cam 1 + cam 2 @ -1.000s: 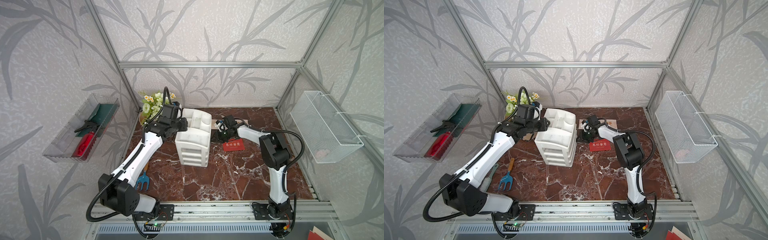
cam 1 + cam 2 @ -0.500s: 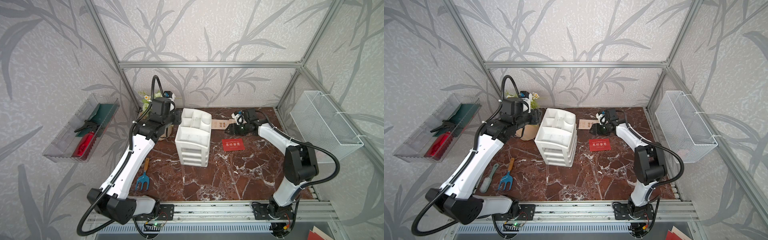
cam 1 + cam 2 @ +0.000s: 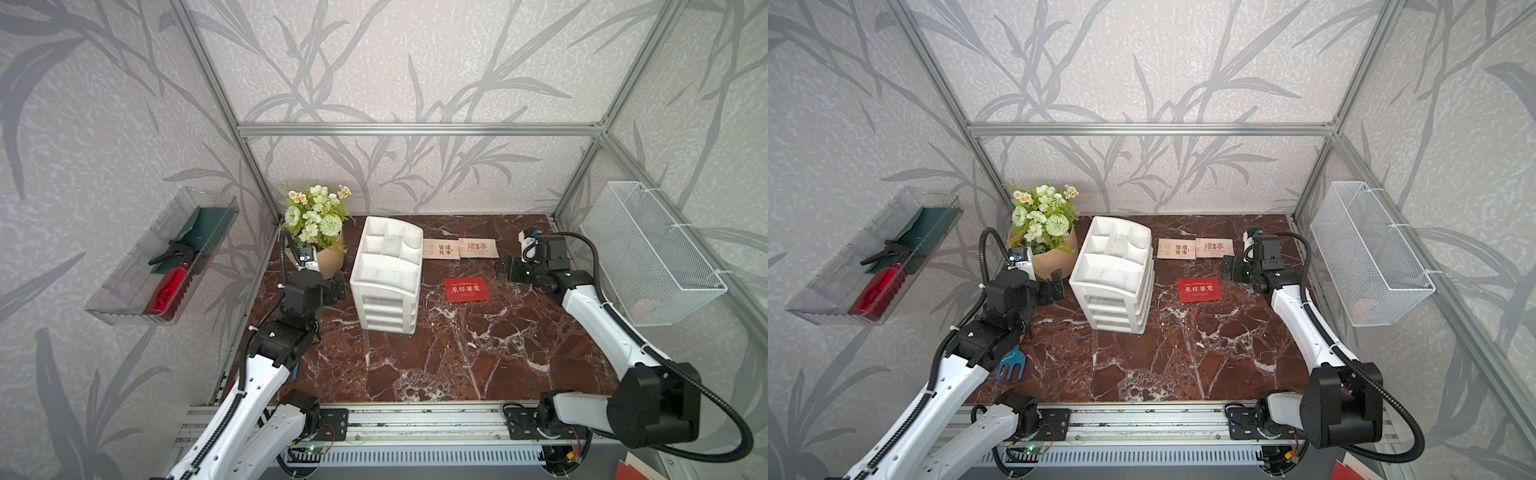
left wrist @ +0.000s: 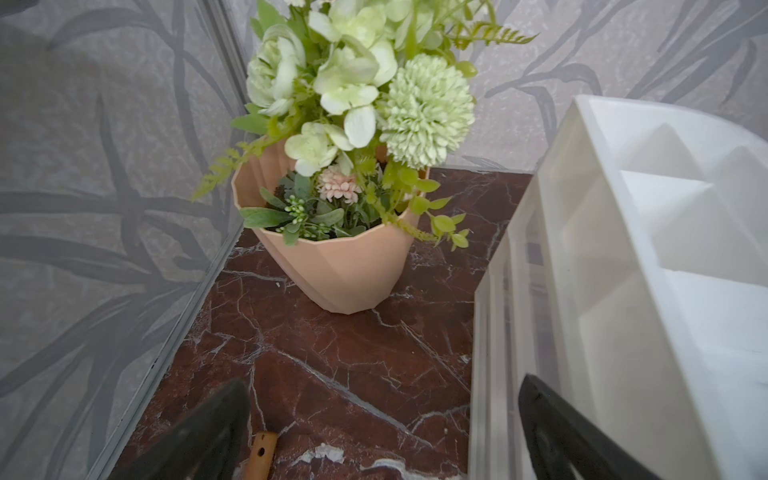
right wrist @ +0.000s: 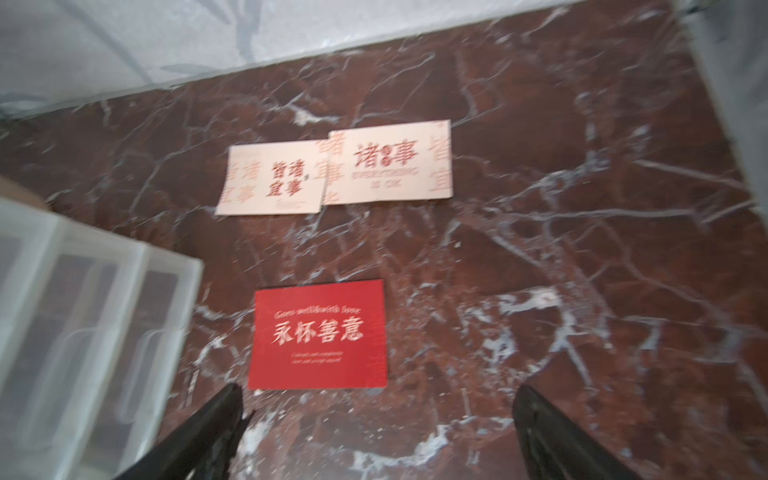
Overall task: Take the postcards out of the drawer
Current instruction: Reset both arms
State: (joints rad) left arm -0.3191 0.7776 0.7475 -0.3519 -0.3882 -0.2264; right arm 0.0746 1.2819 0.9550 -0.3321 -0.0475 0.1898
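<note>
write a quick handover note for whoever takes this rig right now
Left gripper: open, empty, beside the organiser.
Right gripper: open, empty, by the red card.
Postcards: all three lie on the table; one beige card next to the organiser, the other beige card touching it, both nearer the back wall than the red card.
Done: cards are out; drawers look shut.
Left: nothing apparent.

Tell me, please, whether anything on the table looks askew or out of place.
Only slightly: the two beige cards at the back sit a little crooked to each other, edges touching or overlapping. The red card lies flat; nothing spilled.
</note>
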